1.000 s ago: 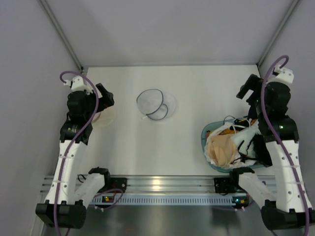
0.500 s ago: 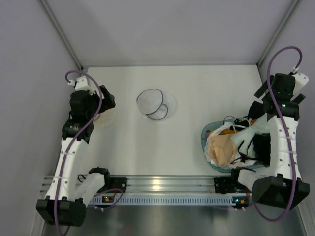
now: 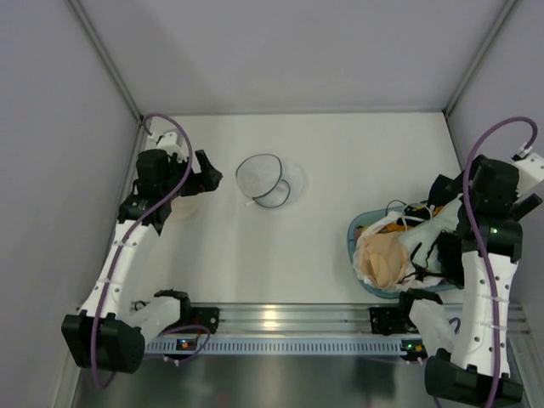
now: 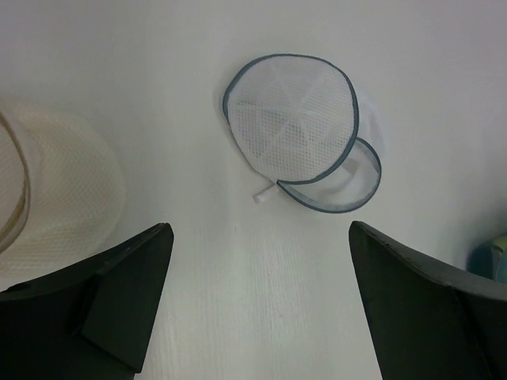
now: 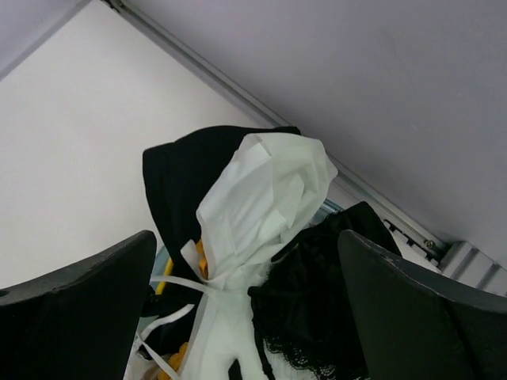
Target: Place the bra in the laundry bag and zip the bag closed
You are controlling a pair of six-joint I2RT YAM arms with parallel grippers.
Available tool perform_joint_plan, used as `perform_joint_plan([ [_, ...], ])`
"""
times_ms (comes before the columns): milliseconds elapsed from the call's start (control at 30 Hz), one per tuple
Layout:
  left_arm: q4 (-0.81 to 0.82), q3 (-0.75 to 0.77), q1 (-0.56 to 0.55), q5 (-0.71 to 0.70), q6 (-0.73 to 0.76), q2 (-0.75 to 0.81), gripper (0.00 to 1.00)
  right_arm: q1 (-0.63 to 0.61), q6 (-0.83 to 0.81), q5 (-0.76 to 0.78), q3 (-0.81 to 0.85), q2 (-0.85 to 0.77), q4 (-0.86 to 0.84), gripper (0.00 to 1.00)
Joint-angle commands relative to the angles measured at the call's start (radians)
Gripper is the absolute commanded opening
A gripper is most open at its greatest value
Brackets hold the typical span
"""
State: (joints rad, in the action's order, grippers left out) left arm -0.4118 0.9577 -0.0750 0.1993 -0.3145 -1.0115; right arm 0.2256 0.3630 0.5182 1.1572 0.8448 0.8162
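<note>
Mesh is your landmark from above: the laundry bag (image 3: 268, 180) lies flat in the middle of the desk (image 3: 340, 153), apart from everything, probably so either arm can reach it. The left end effector (image 3: 204, 177) hovers just to its left, spread wide and empty. The right end effector (image 3: 444, 191) hangs by the blue basket (image 3: 353, 234), equally wide, holding nothing — a beige bra (image 3: 380, 259) lies heaped there among other garments, not yet picked.

From the left wrist, the laundry bag (image 4: 293, 127) shows one round panel face-up, a second hoop peeking out lower right. Being round, it has no real long axis; the hoops' offset runs diagonally, and its white pull tab (image 4: 261, 198) points toward the end effector.

From the right wrist, open fingers (image 5: 79, 293) frame a white garment (image 5: 265, 190) and black lace (image 5: 317, 317) — you can't pick out the beige bra here.
</note>
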Motion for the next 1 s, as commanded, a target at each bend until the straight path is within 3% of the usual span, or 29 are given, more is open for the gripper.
perform_joint_plan([
  [0,0.050,0.058,-0.066,0.043,0.015,-0.067,0.98,0.003,0.013,-0.029,-0.051,-0.029,-0.014,0.99],
  [67,0.051,0.116,-0.130,-0.027,0.012,-0.114,0.99,0.003,0.011,-0.070,-0.054,-0.026,-0.032,0.99],
  [100,0.050,0.136,-0.217,-0.154,0.003,-0.168,0.99,0.003,0.011,-0.078,-0.057,-0.020,-0.035,0.99],
  [200,0.070,0.222,-0.371,-0.283,-0.021,-0.334,0.99,0.003,0.007,-0.087,-0.073,-0.013,-0.052,0.99],
  [267,0.105,0.288,-0.402,-0.380,-0.012,-0.428,0.98,0.004,-0.001,-0.090,-0.093,-0.013,-0.061,0.99],
  [400,0.139,0.436,-0.436,-0.431,0.069,-0.693,0.98,0.003,0.005,-0.119,-0.090,-0.026,-0.074,1.00],
  [600,0.145,0.676,-0.509,-0.550,0.144,-0.968,0.93,0.003,0.021,-0.150,-0.065,-0.038,-0.065,0.99],
  [733,0.143,0.760,-0.560,-0.647,0.147,-1.073,0.85,0.003,0.021,-0.135,-0.070,-0.053,-0.057,0.99],
  [967,0.143,0.754,-0.588,-0.753,0.123,-1.131,0.76,0.004,0.017,-0.106,-0.065,-0.064,-0.046,0.99],
])
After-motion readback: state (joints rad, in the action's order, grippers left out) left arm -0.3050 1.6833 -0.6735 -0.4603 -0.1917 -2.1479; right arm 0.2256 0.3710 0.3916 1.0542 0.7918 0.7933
